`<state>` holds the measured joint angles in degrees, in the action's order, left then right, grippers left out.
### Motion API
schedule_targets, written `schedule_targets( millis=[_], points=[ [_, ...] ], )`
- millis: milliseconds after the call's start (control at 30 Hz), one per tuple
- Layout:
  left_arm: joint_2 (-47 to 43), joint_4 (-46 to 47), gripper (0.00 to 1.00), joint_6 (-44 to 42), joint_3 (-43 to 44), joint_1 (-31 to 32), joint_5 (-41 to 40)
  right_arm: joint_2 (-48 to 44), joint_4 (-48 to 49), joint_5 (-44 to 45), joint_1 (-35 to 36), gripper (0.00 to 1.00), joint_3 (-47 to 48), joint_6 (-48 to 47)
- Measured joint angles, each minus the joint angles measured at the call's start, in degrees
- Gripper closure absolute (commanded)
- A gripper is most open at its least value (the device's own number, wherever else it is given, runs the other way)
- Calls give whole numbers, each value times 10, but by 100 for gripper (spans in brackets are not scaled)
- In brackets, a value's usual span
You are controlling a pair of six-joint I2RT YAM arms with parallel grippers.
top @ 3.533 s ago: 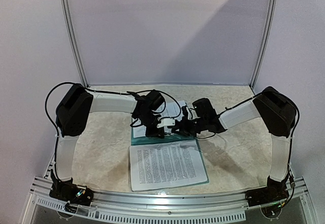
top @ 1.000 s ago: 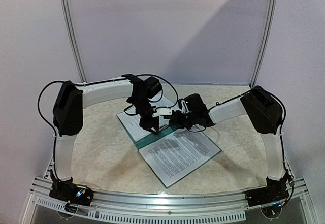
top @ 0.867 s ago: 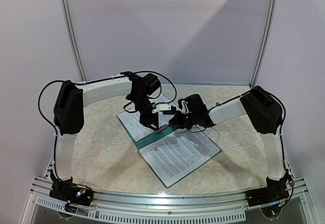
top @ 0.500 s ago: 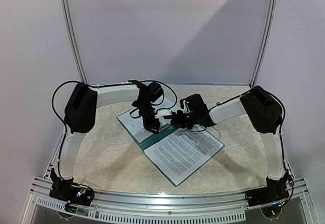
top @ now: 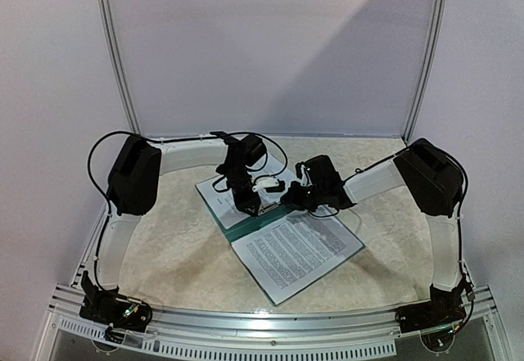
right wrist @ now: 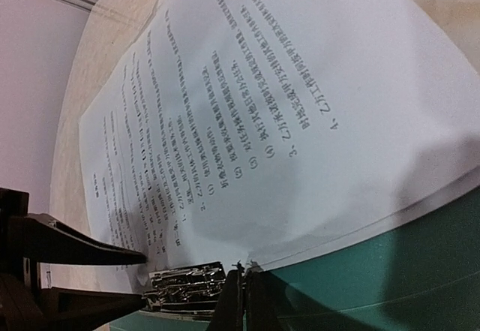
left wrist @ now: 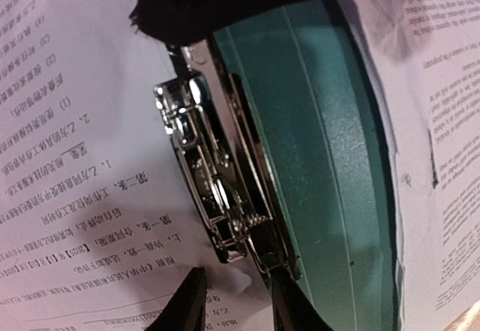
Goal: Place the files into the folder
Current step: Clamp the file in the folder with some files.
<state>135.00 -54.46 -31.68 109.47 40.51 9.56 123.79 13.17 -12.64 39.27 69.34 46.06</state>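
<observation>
The teal folder (top: 246,232) lies open on the table, its spine and silver clip (left wrist: 206,181) under both grippers. The files, printed white sheets, lie on the near half (top: 296,250) and on the far half (top: 211,191). My left gripper (left wrist: 236,305) points down at the clip's end, its fingers apart. One fingertip (left wrist: 187,301) rests on the sheet (left wrist: 75,158) and the other sits against the clip's wire beside the teal cover (left wrist: 322,173). My right gripper (right wrist: 245,301) is shut, its tips at the sheet's (right wrist: 300,121) corner beside the clip (right wrist: 184,290).
The beige table (top: 164,238) spreads out round the folder. A grey backdrop with metal frame posts (top: 115,58) closes off the far side. An aluminium rail (top: 262,324) carrying both arm bases runs along the near edge.
The left arm's elbow has swung in to the right, and the left gripper has edged left and away. The folder and its sheets have turned counterclockwise. The right gripper stayed shut.
</observation>
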Motion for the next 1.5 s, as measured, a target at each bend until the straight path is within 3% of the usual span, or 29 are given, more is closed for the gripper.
schedule_targets(
  millis=[700,1500],
  points=[
    [5,-11,70,4,10,0,-1,-24,-31,-29,-4,99,-10,-29],
    [5,-12,70,3,10,1,-11,-26,-2,-65,-12,97,-38,-46]
  ],
)
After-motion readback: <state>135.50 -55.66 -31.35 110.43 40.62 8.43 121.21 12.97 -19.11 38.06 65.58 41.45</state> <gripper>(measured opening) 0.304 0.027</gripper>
